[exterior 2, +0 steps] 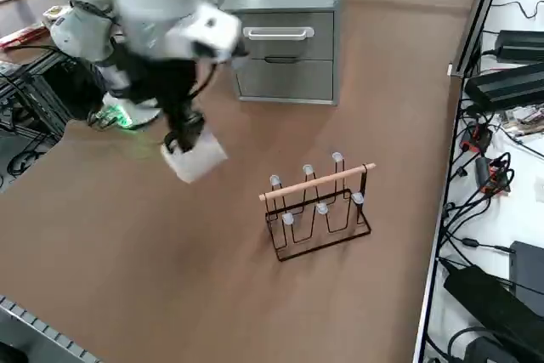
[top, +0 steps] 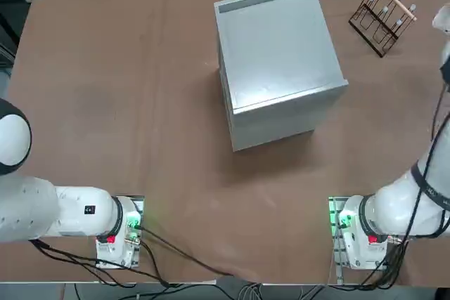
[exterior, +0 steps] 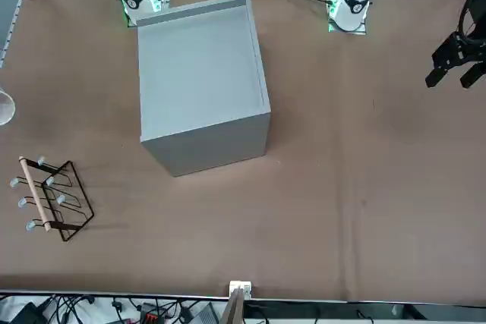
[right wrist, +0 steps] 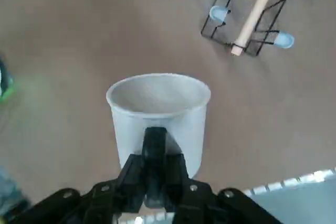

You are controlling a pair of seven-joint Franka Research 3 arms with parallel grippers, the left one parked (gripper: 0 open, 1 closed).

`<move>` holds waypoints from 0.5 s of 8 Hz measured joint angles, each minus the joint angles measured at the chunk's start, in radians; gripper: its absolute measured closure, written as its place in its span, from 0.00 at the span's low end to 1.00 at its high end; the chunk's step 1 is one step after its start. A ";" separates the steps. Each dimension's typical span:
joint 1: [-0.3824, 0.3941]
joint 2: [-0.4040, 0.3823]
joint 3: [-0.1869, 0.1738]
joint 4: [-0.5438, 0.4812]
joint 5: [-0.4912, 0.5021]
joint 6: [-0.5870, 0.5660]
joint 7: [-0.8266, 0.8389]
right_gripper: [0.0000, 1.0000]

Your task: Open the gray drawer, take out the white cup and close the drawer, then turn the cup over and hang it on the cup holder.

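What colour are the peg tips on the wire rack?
White, with a pale blue cast; clearest in the right wrist view on the dark wire rack.

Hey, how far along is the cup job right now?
Done: the gray drawer is shut and the white cup is out. In hand: the right hand grips the cup above the table, near the cup holder. Left: hanging it on a peg.

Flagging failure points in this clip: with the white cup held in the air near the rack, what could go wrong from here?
1. The right gripper is shut on the white cup at what looks like only its handle, so the cup could swing or slip as it is turned over.
2. The cup holder is a light wire rack standing free on the table; a push against a peg might shift or tip it.
3. Its pegs stand close together, so the cup could catch a neighbouring one.
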 joint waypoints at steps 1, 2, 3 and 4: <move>0.081 0.008 0.002 0.001 -0.098 0.005 0.071 0.81; 0.166 0.024 0.004 0.001 -0.200 0.007 0.151 0.81; 0.248 0.049 0.007 0.000 -0.315 0.008 0.238 0.81; 0.322 0.081 0.008 -0.002 -0.410 0.011 0.325 0.81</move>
